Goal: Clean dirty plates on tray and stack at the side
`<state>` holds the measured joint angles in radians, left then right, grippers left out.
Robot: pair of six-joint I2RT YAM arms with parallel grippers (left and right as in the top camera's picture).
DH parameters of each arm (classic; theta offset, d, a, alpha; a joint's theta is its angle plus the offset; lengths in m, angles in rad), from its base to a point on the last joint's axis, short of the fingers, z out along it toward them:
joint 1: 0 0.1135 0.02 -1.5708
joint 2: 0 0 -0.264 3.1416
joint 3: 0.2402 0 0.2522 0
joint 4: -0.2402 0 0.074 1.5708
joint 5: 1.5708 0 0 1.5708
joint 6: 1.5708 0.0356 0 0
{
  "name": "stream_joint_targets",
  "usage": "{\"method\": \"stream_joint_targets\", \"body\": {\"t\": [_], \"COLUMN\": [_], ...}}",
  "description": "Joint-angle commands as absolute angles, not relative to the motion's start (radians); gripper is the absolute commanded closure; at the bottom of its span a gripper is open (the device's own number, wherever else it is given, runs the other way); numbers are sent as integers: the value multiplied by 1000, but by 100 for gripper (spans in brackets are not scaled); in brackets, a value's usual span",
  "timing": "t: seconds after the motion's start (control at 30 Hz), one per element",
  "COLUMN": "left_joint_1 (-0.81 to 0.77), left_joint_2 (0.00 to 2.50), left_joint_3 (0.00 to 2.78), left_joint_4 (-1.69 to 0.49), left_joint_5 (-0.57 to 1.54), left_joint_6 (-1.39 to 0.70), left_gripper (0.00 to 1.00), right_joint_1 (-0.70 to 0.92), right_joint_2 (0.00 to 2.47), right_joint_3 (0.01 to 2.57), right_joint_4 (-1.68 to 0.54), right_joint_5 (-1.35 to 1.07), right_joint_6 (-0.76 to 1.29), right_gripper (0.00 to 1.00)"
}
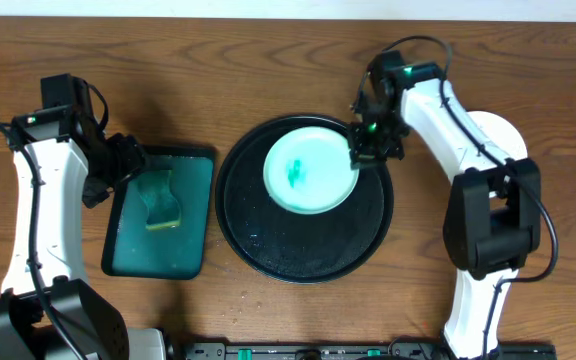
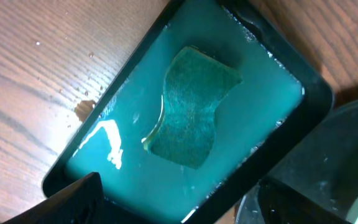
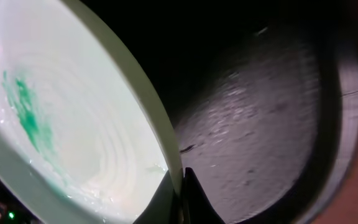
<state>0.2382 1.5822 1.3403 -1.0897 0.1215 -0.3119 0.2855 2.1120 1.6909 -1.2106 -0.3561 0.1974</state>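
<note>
Sitting inside the round black tray (image 1: 268, 255), shifted toward its 12 o'clock side, a single pale mint plate (image 1: 318, 185) carries a teal-green smear (image 1: 296, 172) just to the 9 o'clock side of its centre. Another plate, a white one, is partly in view at the far right, behind the right arm. The right gripper (image 1: 366, 148) has its fingers pressed together on the mint plate's rim at about 2 o'clock. The right wrist view confirms this, with the thin edge pinched between the two dark fingertips. That edge is already off the tray floor. At 9 o'clock from the black tray, just beside it on the wooden tabletop (image 1: 268, 60), lies a black rectangular tray (image 1: 196, 240) filled with cloudy teal liquid (image 2: 123, 149), and a green sponge (image 2: 191, 109) rests in it. The left gripper (image 1: 126, 165) hovers at that tray's 10 o'clock corner, its fingers spread wide and holding nothing. The step in hand looks like securing the dirty plate for wiping. Next, the left gripper probably needs to descend and close on the sponge across its narrow waist, then carry it over to the smear. Meanwhile the right grip should hold the plate steady, since a pinch on a wet rim could slip.
</note>
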Motion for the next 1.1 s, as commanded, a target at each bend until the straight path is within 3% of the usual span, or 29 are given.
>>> {"method": "stream_joint_targets", "body": {"t": [0.0, 0.1, 0.3, 0.63, 0.73, 1.07], "left_joint_1": [236, 236, 229, 119, 101, 101], "left_joint_2": [1590, 1590, 1597, 1638, 1704, 1748], "left_joint_3": [1273, 1201, 1058, 1045, 1045, 1050], "left_joint_4": [-1064, -1013, -878, -808, -790, -780], "left_joint_5": [116, 117, 144, 149, 146, 68], "left_joint_6": [-272, -269, -268, -263, -268, -274], "left_gripper": [21, 26, 48, 50, 57, 56], "right_joint_1": [341, 368, 356, 333, 336, 336], "right_joint_2": [2110, 2110, 2110, 2110, 2110, 2110], "right_joint_3": [1593, 1501, 1410, 1410, 1410, 1410], "right_joint_4": [-1180, -1097, -1005, -1007, -1010, -1018], "right_joint_5": [-373, -371, -371, -371, -371, -371], "right_joint_6": [198, 245, 277, 273, 273, 261], "right_gripper": [99, 99, 99, 99, 99, 99]}}
